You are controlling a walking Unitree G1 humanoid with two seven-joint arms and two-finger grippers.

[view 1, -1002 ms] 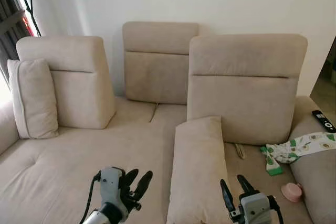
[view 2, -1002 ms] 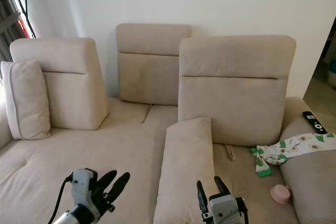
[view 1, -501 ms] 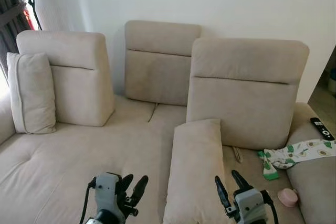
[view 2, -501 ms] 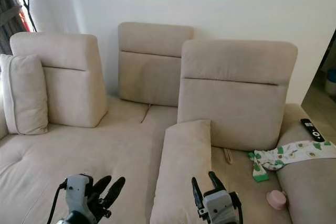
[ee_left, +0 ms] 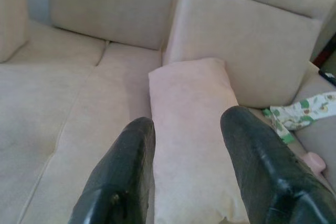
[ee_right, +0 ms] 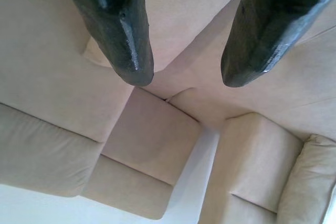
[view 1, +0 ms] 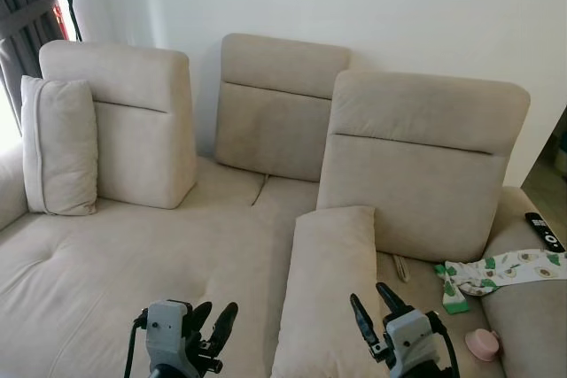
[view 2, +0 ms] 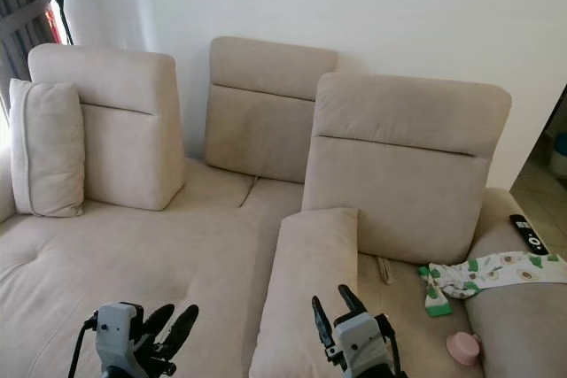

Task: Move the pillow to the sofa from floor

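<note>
A long beige pillow (view 1: 330, 282) lies lengthwise on the sofa seat (view 1: 124, 263), its far end against the right backrest (view 1: 416, 165). My left gripper (view 1: 213, 325) hovers low to the left of the pillow, fingers open and empty. To the right of the pillow's near end, my right gripper (view 1: 374, 312) is also open with nothing in it. The left wrist view looks along its fingers (ee_left: 131, 161) at the pillow (ee_left: 189, 129) on the seat. In the right wrist view, open fingertips (ee_right: 126, 40) hang in front of the sofa backrests (ee_right: 152, 140).
A second beige cushion (view 1: 60, 148) leans at the sofa's left end. A green-and-white patterned cloth (view 1: 496, 269), a pink round object (view 1: 484, 343) and a black remote (view 1: 545, 230) lie at the right end. Dark curtains (view 1: 22, 6) hang at far left.
The whole view has shifted as the camera moved. The left gripper sits lower in the picture than before, and both grippers stay open. The pillow stays on the seat.
</note>
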